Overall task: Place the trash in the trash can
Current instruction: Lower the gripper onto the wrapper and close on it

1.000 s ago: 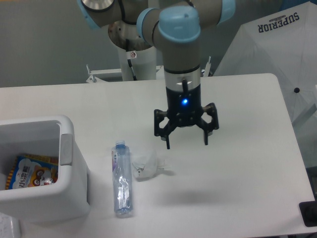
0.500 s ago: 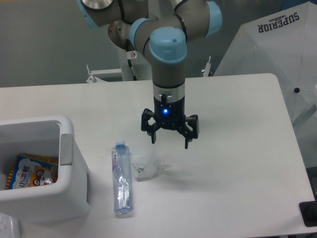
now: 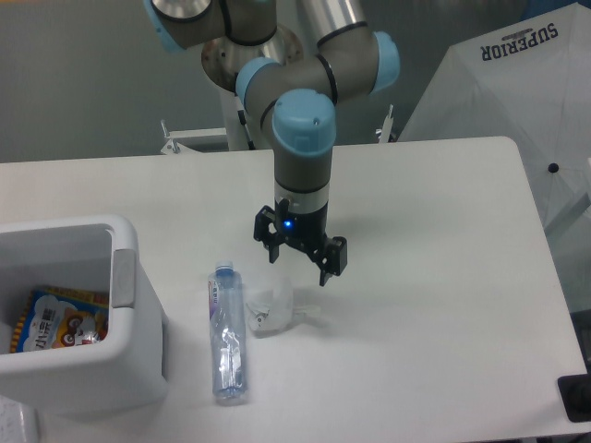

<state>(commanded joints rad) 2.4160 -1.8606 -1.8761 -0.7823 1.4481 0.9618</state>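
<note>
- The bench is a white surface carrying everything; a white sheet printed SUPERIOR hangs past its far right corner.
- The trash can stands at the left edge of the bench, open at the top, with a colourful printed packet already lying inside.
- The arm reaches down over the middle of the bench. Its gripper hangs with fingers spread apart and nothing between them, just above and a little right of the wrapper.
- The bottle lies flat on the bench between the trash can and the wrapper, cap toward the far side. It looks empty, so probably light, smooth and inclined to roll or dent; taking it across the middle of the body seems safest.
- The wrapper lies just right of the bottle, close to or touching it. It looks thin, soft and nearly weightless, likely to crush and slip, so pinching the raised, bunched centre seems best.
</note>
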